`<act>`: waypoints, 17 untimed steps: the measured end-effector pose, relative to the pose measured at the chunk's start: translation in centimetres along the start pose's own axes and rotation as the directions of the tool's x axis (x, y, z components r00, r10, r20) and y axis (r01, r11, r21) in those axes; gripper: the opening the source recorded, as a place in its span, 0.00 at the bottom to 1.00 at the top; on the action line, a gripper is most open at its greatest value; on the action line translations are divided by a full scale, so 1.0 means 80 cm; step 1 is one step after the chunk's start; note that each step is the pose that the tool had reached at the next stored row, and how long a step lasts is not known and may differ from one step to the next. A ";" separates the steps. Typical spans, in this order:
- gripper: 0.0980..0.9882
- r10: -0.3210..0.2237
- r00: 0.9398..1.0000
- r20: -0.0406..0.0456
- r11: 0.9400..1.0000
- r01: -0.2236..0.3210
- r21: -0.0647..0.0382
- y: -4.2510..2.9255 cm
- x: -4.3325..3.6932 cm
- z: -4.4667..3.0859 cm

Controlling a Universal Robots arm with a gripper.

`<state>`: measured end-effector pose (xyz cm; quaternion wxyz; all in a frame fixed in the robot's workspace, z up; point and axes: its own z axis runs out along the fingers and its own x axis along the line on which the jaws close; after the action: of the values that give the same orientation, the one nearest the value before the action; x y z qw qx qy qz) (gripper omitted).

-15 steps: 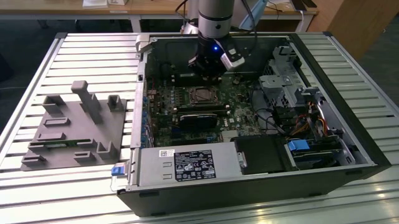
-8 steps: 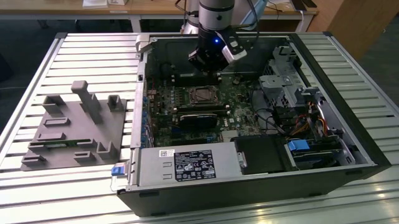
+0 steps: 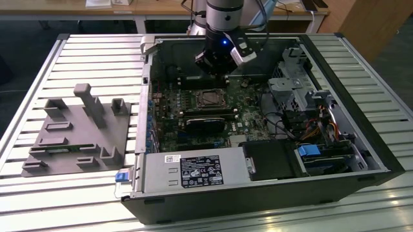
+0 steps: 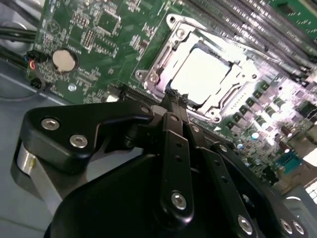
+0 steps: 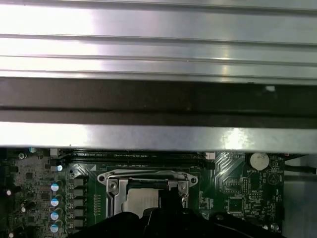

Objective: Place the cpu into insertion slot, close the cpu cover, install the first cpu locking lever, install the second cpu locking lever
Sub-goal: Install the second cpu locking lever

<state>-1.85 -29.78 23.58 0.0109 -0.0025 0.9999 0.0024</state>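
The jaws (image 4: 174,101) were together, pinched to a thin tip with nothing between them, and that tip sat right at the edge of the insertion slot (image 4: 203,74) in the second wrist view, close to its metal rim. They were likely shut like that so the narrow tip could push or hook a small part there, but I could not tell if it was touching. The cpu (image 4: 200,77) lay flat inside the slot, its silvery top shining bright. The cpu cover (image 4: 163,54) seemed to be down around the chip like a frame, so the chip looked already put in place. I could not make out the locking levers well enough to say where they stood. Around the slot was the green circuit board (image 4: 94,44) with a round coin battery (image 4: 64,60). In the exterior view the arm (image 3: 223,29) reached down into the open computer case (image 3: 258,203), which lay on its side on the tabletop (image 3: 90,53), next to a grey holder block (image 3: 77,130)
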 end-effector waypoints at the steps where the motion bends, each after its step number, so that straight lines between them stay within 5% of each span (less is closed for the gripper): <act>1: 0.01 0.000 1.000 0.000 1.000 0.000 0.000 -0.0022 0.000 0.0000; 14: 0.01 0.000 1.000 0.000 1.000 0.000 -0.001 -0.0410 0.000 -0.0001; 15: 0.01 0.000 1.000 0.000 1.000 0.000 -0.010 -0.0431 0.000 -0.0001; 17: 0.01 0.001 1.000 0.000 0.999 -0.001 -0.044 -0.0457 0.000 0.0000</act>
<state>-1.85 -33.44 23.56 0.0109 -0.0023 0.9996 0.0243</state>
